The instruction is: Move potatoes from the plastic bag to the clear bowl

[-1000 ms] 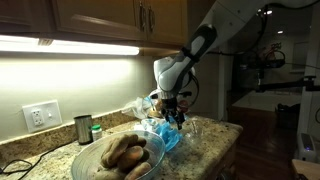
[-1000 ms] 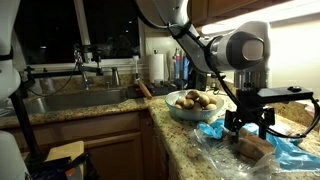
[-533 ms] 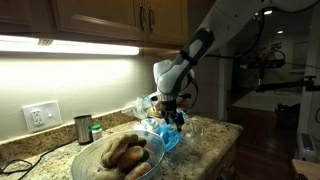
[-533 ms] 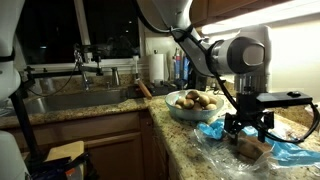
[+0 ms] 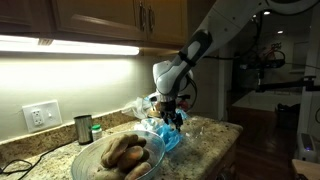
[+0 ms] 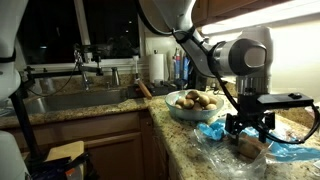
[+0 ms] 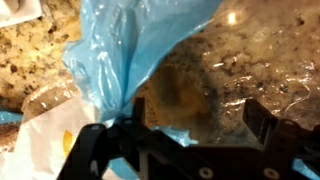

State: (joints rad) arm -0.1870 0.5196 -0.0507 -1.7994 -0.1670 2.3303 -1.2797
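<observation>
The clear bowl [image 5: 103, 165] [image 6: 178, 111] stands on the granite counter with several brown potatoes [image 5: 122, 154] [image 6: 195, 100] in it. Beside it lies the crinkled plastic bag [image 5: 160, 134] [image 6: 291, 153] with blue parts. One brown potato [image 6: 250, 148] [image 7: 183, 93] shows through the bag's clear film. My gripper [image 5: 173, 118] [image 6: 250, 132] [image 7: 197, 115] hangs open just over the bag. Its black fingers [image 7: 262, 117] stand on either side of that potato, with nothing gripped. A blue fold of the bag [image 7: 128, 50] lies by the other finger.
A small metal cup [image 5: 83, 128] and a green-capped white container [image 5: 96, 131] stand by the wall outlet behind the bowl. A sink [image 6: 70, 100] with a faucet lies beyond the bowl along the counter. The counter edge [image 6: 175, 140] runs close to the bag.
The gripper has sunk slightly toward the bag and stays open. The bowl and its potatoes have not moved.
</observation>
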